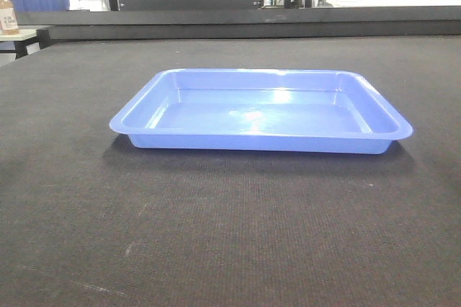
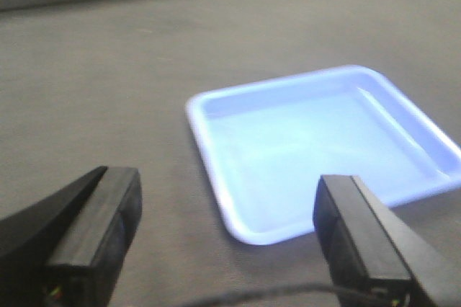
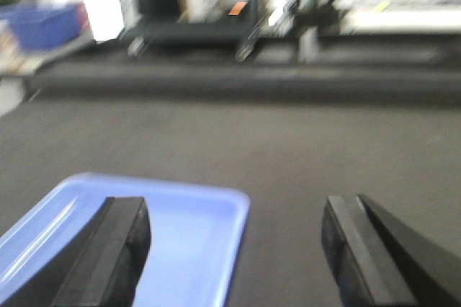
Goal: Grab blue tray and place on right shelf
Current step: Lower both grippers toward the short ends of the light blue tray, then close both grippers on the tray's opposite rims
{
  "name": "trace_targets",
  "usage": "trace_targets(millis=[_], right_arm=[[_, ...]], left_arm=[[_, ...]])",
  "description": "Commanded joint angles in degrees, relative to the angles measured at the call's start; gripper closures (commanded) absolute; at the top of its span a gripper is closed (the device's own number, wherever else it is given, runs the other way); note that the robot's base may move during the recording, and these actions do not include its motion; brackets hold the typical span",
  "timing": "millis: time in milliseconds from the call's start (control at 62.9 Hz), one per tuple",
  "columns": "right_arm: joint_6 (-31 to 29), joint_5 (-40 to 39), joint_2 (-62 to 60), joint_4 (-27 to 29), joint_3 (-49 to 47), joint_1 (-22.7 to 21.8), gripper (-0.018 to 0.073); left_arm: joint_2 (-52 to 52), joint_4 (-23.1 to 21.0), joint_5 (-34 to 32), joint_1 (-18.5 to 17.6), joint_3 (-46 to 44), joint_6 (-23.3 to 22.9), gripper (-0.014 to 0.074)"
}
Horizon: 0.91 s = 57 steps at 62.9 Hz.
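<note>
**Shallow periwinkle-blue glossy plastic tray (image 1: 259, 116) lying ungrasped near the middle of the dark textured tabletop (image 1: 230, 249).**
The tray sits flat and empty, with its flared rim exposed on all sides for an edge grip. The left fingers (image 2: 97, 228) are spread wide, framing one tray corner. The right fingers (image 3: 122, 246) are also spread, one over the tray's end and one over bare tabletop. Neither pair touches it. Judged stage: approach for a two-sided lift. No stainless shelf is identifiable.
</note>
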Motion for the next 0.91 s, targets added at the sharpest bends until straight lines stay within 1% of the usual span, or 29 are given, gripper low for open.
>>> trace_targets(millis=[0,32,95,175,239,270,334,366,414,461,525,604,684,748,891], right_arm=[[-0.13,1.8,8.34,0.39,-7.08,4.94,-0.0041],[-0.13,4.5,11.46,0.39,-10.0,7.07,-0.0041],[-0.13,8.66,17.82,0.19,-14.56,9.56,-0.0041],[-0.13,14.1,25.41,-1.29,-20.8,10.21,-0.0041],[0.3,18.43,31.25,-3.83,-25.97,10.04,-0.0039],[1.51,20.43,33.97,-5.55,-28.44,9.83,-0.003],[5.25,23.95,38.93,-8.82,-32.92,9.14,-0.0013],[7.25,25.42,41.19,-10.27,-34.89,8.83,-0.0008],[9.77,26.96,43.97,-12.29,-37.27,8.29,-0.0006],[11.82,27.58,47.0,-13.97,-39.59,7.71,0.0],[13.14,27.28,49.65,-14.6,-40.86,7.13,0.0001],[15.85,26.53,52.64,-14.62,-41.05,6.06,0.0001],[18.67,26.26,55.94,-14.42,-41.05,4.61,0.0001],[18.98,25.97,58.34,-14.08,-41.05,3.81,0.0001],[18.98,24.85,63.24,-13.85,-41.05,3.42,0.0001]], left_arm=[[6.14,-1.68,-2.33,-4.06,-6.17,1.01,0.0183],[9.49,-1.68,-1.43,-5.35,-8.41,0.9,0.0184],[14.52,-1.68,0.02,-6.52,-11.83,0.17,0.0184],[21.57,-1.25,2.5,-6.79,-16.88,-1.66,0.0184],[26.53,0.91,4.75,-6.47,-20.79,-6.23,0.0184],[28.8,2.86,5.77,-6.21,-22.66,-9.29,0.0184],[33.13,7.98,8.34,-5.94,-26.31,-16.22,0.0184],[35.25,10.7,9.7,-5.94,-28.1,-18.95,0.0184],[38.1,13.61,11.56,-5.94,-30.49,-22.12,0.0184],[41.26,15.5,13.5,-5.94,-33.08,-25.5,0.0184],[44.88,17.5,15.16,-5.94,-35.89,-27.78,0.0185],[48.52,18.74,16.46,-5.94,-38.64,-30.06,0.0185],[51.83,18.74,17.17,-5.94,-41.04,-30.96,0.0185],[54.5,18.74,17.52,-5.83,-43.01,-32.13,0.0185],[58.38,18.74,17.52,-5.15,-45.2,-32.12,0.0185]])
